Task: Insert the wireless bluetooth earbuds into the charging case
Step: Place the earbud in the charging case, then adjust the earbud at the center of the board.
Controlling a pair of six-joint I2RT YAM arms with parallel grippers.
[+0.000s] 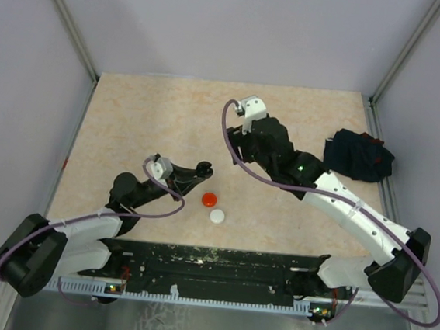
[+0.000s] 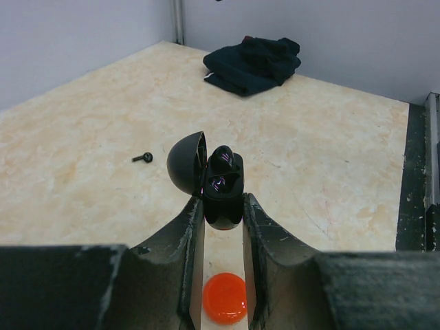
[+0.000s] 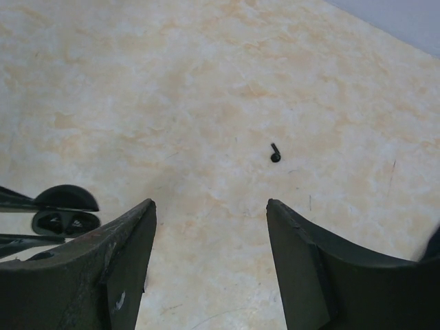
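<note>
No text, label, brand, number or sign could be read anywhere in the three views.

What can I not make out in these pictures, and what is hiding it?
- Charging case, left wrist view: its sockets are too dark to tell whether a bud sits inside.
- Black earbud: too small to find in the top view.
- Red disc, left wrist view: partly behind the left hand.

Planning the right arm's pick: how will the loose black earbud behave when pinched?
The black earbud looks tiny beside the right pincer, so probably light and easily flicked away. Its round head and thin stem suggest it may pivot or slip in a grip.
</note>
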